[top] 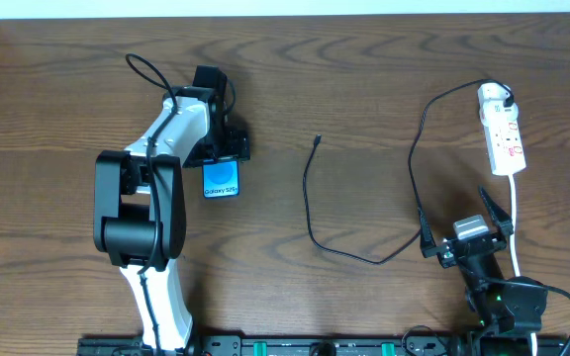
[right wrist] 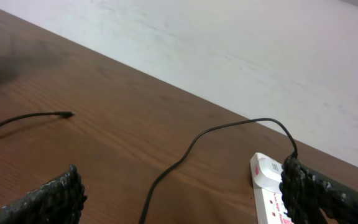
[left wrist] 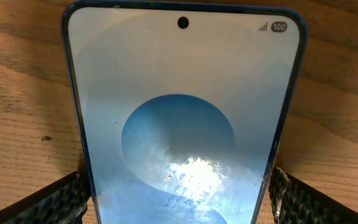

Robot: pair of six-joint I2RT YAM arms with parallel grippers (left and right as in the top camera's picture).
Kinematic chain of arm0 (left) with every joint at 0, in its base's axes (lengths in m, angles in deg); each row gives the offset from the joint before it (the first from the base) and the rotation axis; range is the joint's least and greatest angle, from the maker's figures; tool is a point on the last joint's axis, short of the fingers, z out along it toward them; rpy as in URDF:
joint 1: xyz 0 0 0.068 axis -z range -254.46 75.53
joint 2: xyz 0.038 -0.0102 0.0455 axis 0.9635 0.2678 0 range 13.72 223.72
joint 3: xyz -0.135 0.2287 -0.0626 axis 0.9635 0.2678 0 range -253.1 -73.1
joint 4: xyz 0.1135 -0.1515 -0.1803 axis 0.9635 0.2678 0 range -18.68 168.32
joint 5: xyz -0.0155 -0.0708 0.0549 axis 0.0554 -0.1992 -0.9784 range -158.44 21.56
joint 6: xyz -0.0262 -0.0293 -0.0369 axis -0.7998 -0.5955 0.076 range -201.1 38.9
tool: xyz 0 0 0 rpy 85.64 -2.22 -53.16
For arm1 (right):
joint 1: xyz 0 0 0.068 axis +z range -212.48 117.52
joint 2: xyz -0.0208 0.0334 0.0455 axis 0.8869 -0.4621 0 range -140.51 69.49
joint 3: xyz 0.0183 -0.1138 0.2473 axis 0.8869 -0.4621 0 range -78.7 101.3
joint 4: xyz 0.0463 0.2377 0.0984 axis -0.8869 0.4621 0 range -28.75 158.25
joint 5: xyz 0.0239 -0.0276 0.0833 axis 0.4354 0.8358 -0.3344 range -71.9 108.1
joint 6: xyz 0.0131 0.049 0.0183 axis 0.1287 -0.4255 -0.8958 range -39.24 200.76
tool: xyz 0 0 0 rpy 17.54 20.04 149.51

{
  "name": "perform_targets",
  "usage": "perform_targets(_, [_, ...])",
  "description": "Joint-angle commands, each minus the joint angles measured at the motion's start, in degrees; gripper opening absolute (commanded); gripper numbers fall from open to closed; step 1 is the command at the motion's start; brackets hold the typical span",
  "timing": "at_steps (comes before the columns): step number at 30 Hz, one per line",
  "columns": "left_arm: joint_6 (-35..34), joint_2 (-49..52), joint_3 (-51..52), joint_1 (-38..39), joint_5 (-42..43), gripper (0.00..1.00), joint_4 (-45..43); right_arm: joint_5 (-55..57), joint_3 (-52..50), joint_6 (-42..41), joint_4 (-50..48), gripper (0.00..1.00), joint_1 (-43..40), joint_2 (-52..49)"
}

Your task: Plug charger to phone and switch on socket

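Observation:
The phone point(top: 222, 181) lies flat on the table with its blue screen up, and it fills the left wrist view point(left wrist: 179, 112). My left gripper point(top: 222, 150) straddles the phone's middle, one finger against each long edge point(left wrist: 179, 193). The charger cable point(top: 310, 222) lies loose in the middle, its connector tip point(top: 318, 138) free on the wood to the right of the phone. Its other end runs to the far end of the white socket strip point(top: 504, 133). My right gripper point(top: 463, 225) is wide open and empty, in front of the strip. The right wrist view shows the tip point(right wrist: 67, 114) and the strip point(right wrist: 267, 186).
The strip's white cord point(top: 516, 222) runs toward the front edge beside my right arm. The cable loops between the right gripper and the middle of the table. A light wall point(right wrist: 260, 56) lies beyond the far table edge.

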State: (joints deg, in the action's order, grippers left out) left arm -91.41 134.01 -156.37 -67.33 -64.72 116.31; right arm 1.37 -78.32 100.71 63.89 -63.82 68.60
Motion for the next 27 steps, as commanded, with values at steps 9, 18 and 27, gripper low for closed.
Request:
perform_targets(9, [0.1, 2.2, 2.4, -0.1, 0.7, 0.94, 0.1, -0.1, -0.1, -0.4, 0.3, 0.99, 0.4, 0.2])
perform_targets(18, [0.1, 2.1, 2.4, -0.1, 0.7, 0.94, 0.2, -0.1, -0.1, -0.4, 0.2, 0.99, 0.4, 0.2])
perform_targets(27, [0.2, 1.4, 2.4, -0.1, 0.7, 0.93, 0.5, -0.1, -0.1, -0.4, 0.2, 0.99, 0.4, 0.2])
